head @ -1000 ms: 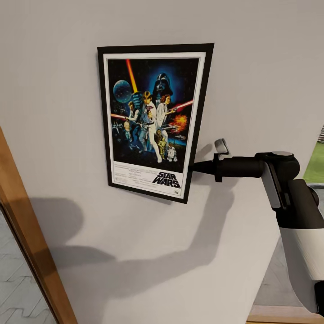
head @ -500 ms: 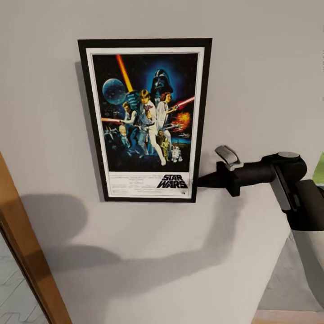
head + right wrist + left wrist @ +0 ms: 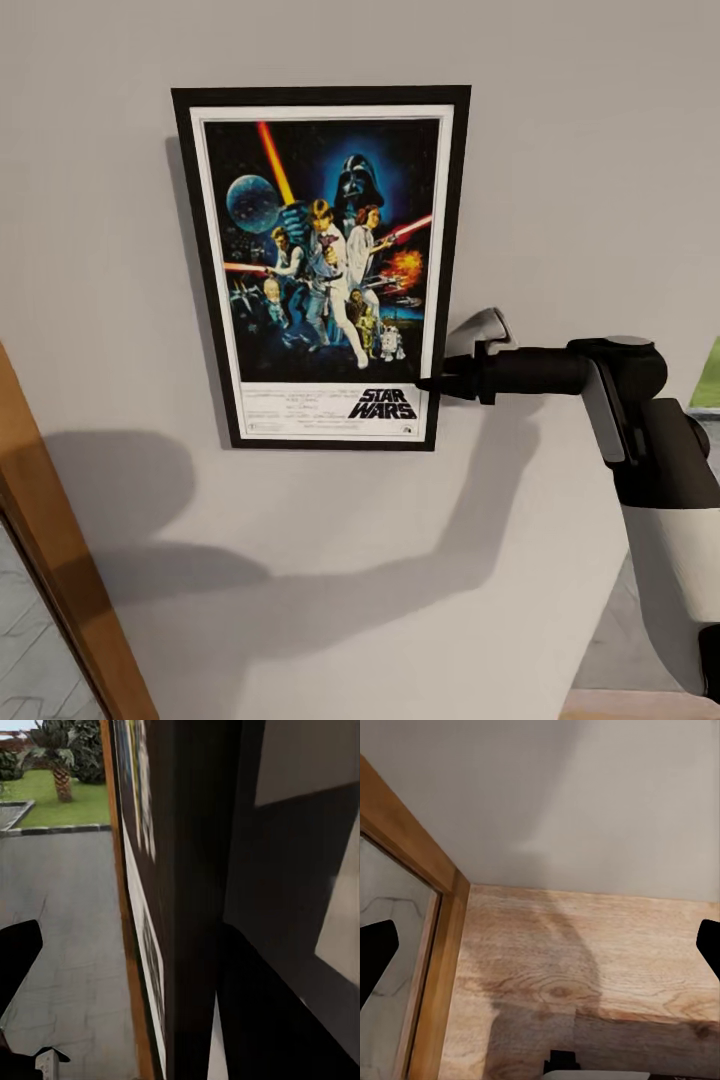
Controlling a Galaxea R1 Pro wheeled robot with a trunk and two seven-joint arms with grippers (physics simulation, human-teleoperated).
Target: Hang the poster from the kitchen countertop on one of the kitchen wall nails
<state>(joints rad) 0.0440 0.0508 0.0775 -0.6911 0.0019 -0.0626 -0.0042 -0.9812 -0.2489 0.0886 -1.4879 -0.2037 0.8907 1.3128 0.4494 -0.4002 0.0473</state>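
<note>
Hanging step: I am holding the right gripper at the Star Wars poster, whose right frame edge sits between the spread fingers, poster upright against the wall. Nail hidden. Next, I judge, a straight withdrawal.

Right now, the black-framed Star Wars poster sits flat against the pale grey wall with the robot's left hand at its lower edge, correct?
Not quite: the head view shows the right hand, not the left, at the black-framed Star Wars poster, which sits flat against the pale grey wall.
</note>
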